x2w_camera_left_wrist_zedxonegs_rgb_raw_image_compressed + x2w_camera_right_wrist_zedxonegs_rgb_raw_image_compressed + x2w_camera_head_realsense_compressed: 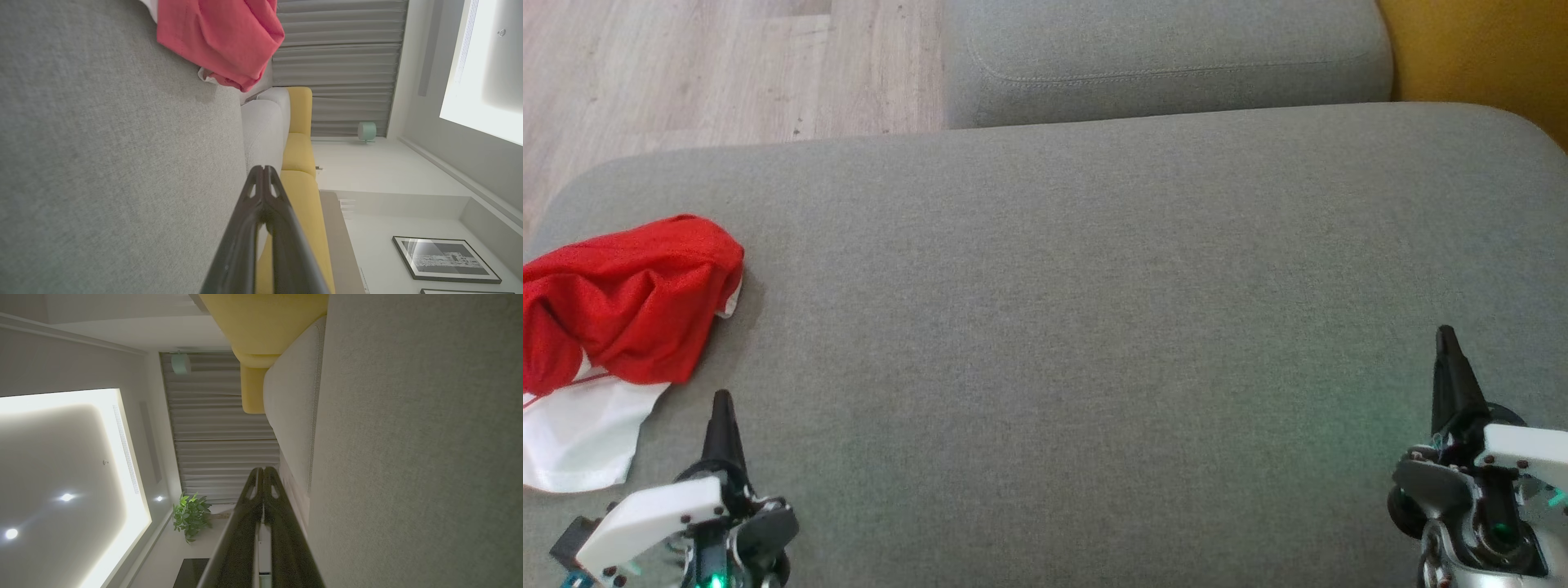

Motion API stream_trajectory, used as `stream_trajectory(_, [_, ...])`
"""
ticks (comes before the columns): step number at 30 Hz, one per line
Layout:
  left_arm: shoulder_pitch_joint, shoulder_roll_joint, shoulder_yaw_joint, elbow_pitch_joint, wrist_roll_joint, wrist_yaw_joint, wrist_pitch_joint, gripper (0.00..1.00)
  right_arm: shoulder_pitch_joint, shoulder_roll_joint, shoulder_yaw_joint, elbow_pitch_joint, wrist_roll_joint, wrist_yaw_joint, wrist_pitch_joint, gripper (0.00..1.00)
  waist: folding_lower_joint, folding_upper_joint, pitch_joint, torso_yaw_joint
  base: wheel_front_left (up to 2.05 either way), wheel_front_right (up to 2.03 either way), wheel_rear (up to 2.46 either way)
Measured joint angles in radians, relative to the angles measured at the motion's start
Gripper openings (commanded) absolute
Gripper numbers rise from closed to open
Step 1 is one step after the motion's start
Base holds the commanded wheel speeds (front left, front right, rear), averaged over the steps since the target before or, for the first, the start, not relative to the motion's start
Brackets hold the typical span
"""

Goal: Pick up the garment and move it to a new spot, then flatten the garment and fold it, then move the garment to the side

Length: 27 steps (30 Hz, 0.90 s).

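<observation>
A crumpled red and white fabric garment (pixel 629 302) lies at the left edge of the broad grey upholstered cushion (pixel 1094 286). The left hand (pixel 721 402) is near it on the near side, fingers pressed together, holding nothing. The right hand (pixel 1446 335), likewise closed and empty, is well apart at the near right.

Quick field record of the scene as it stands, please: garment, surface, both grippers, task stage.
garment: red and white, crumpled, near the left edge of the surface
surface: grey cushion, garment lying on it
left gripper: shut, empty, beside the garment, apart from it
right gripper: shut, empty, over the cushion's right side
task stage: garment not yet picked up
</observation>
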Motion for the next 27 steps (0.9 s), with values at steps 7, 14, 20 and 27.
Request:
stream_trajectory(7, [0.0,0.0,0.0,0.0,0.0,0.0,0.0,0.0,0.0,0.0,0.0,0.0,0.0,0.0,0.0,0.0,0.0,0.0,0.0,0.0,0.0,0.0,0.0])
stream_trajectory(14, [0.0,0.0,0.0,0.0,0.0,0.0,0.0,1.0,0.0,0.0,0.0,0.0,0.0,0.0,0.0,1.0,0.0,0.0,0.0,0.0,0.0,0.0,0.0])
stream_trajectory(20, [0.05,-0.005,-0.01,0.072,0.0,0.001,-0.002,1.0,0.043,0.006,0.002,0.076,0.0,0.0,0.0,1.0,0.0,0.0,0.001,0.0,0.0,0.0,0.0])
stream_trajectory(27, [0.057,-0.004,-0.014,0.072,0.034,0.001,-0.021,1.0,0.046,0.005,0.026,0.075,-0.021,0.0,-0.018,1.0,0.0,0.0,0.004,0.0,0.0,0.0,0.0])
